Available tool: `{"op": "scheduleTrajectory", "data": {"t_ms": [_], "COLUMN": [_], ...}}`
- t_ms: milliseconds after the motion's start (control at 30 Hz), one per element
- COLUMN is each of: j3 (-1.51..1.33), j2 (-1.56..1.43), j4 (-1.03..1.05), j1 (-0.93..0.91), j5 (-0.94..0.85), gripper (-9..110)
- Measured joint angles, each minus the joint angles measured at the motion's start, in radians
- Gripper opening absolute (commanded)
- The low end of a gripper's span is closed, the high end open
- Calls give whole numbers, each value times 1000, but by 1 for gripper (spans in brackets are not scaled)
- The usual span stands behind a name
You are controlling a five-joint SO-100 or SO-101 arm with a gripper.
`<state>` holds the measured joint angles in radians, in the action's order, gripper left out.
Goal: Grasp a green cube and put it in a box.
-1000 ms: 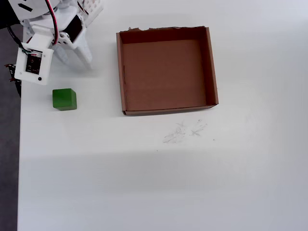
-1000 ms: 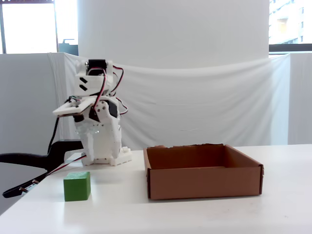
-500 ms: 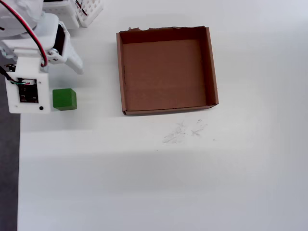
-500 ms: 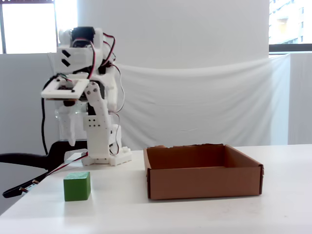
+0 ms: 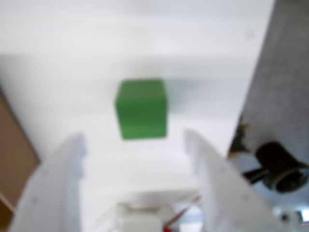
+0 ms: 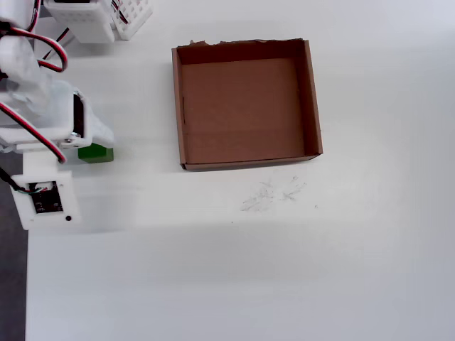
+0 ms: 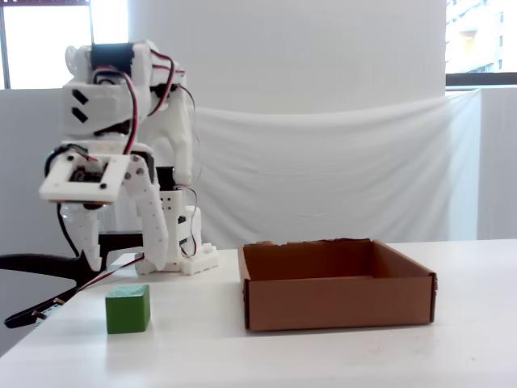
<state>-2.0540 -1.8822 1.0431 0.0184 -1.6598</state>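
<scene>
Gripper (image 5: 135,145): partly open, holding nothing; two white fingers spread apart at the bottom of the wrist view, gap clearly broader than the cube.
Gripper height: raised above the table (image 7: 323,356) in the fixed view (image 7: 121,259), fingertips hanging above and a little behind the cube, not touching it.
Cube from gripper: straight ahead and below in the wrist view, sitting roughly midway between the two fingers, slightly nearer the right one.
Cube axis: none to speak of, equal sides; faces look nearly square to the finger gap in the wrist view, so probably little wrist turn needed.
Coming move, as a guess: a drop down and slightly forward to bring the fingers to either side, then a squeeze.
Cube (image 5: 141,108): small, bright green, plain matte faces, sharp edges, resting flat on the white table; likely rigid and easy to pinch.
Cube in overhead view (image 6: 94,153): mostly hidden under the arm, only a green sliver showing.
Cube in fixed view (image 7: 128,308): fully visible near the table's left edge, well apart from the box.
Box (image 6: 313,99): shallow brown cardboard tray, empty, ragged far edge, to the right of the cube in the overhead view.
Task stage: approach only, grasp not yet made.
</scene>
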Motion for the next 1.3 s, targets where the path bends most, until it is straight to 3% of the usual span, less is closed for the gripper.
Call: {"op": "scheduleTrajectory", "data": {"t_ms": [500, 1300], "j3": [-114, -259], "j2": [72, 92], "j4": [-196, -371], "j1": [-8, -14], "j5": [-100, -112], "gripper": [28, 18]}}
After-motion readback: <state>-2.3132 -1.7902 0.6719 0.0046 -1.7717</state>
